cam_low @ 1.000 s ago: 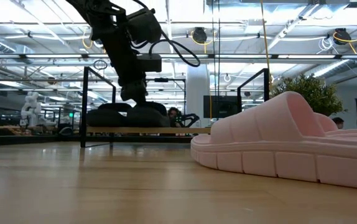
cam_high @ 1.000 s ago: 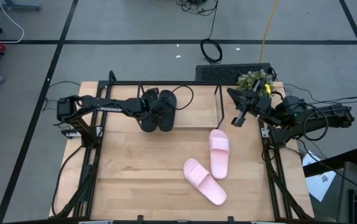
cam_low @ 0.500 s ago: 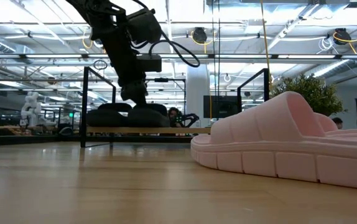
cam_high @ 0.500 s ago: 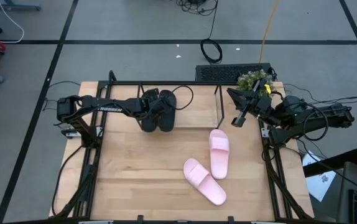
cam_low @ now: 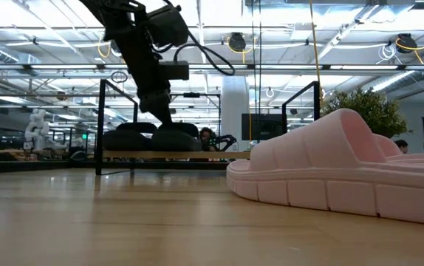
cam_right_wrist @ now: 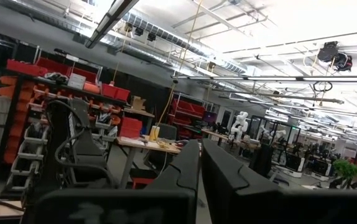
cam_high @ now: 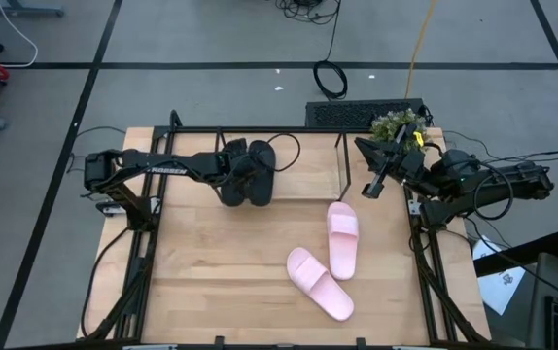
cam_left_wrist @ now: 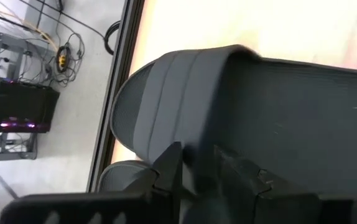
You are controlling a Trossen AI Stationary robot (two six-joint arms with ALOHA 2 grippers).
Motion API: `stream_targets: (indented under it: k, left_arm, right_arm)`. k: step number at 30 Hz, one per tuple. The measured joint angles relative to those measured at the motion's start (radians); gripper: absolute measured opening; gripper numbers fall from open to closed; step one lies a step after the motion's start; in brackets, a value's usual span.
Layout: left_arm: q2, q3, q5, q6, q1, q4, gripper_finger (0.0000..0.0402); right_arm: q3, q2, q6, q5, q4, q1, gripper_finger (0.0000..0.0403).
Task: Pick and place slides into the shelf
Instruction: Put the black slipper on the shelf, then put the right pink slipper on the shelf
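The left claw (cam_low: 160,111) now stays over the black slides (cam_high: 248,173) parked in the shelf (cam_high: 341,165), fingers narrowly parted. Pink slides (cam_high: 330,258) lie mid-tabletop (cam_high: 211,272); right claw (cam_high: 368,185) hovers closed.

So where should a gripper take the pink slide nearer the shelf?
By the wide strap of the pink slide, from straight above. It lies sole-down and clear of the other pink slide, so its raised strap arches off the footbed, probably leaving room for one finger underneath.
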Motion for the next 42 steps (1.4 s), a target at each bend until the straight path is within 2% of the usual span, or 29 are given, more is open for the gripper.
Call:
stream_targets:
  k: [14,18,27,32,37,42]
  left_arm:
    - [-0.033,0.001,0.040,-0.032,-0.020,-0.040,0.0086]
    - [-0.102,0.027,0.032,-0.028,-0.052,-0.039,0.0086]
    - [-0.375,0.135,-0.041,-0.007,-0.173,-0.065,0.0086]
    - [-0.489,0.157,-0.043,-0.064,-0.250,-0.053,0.0086]
    - [-0.529,0.157,-0.045,-0.159,-0.322,-0.042,0.0086]
    - [-0.522,0.157,-0.079,-0.175,-0.381,-0.044,0.0086]
  right_arm:
    - [0.000,0.000,0.012,-0.001,-0.003,0.000,0.0009]
    - [0.000,0.000,0.016,-0.011,-0.009,0.000,0.0009]
    - [0.000,0.002,0.071,-0.131,-0.194,0.013,0.0009]
    - [0.000,0.009,0.174,-0.269,-0.280,0.040,0.0009]
    - [0.000,0.014,0.313,-0.393,-0.347,0.096,0.0008]
    - [0.000,0.017,0.427,-0.390,-0.435,0.172,0.0008]
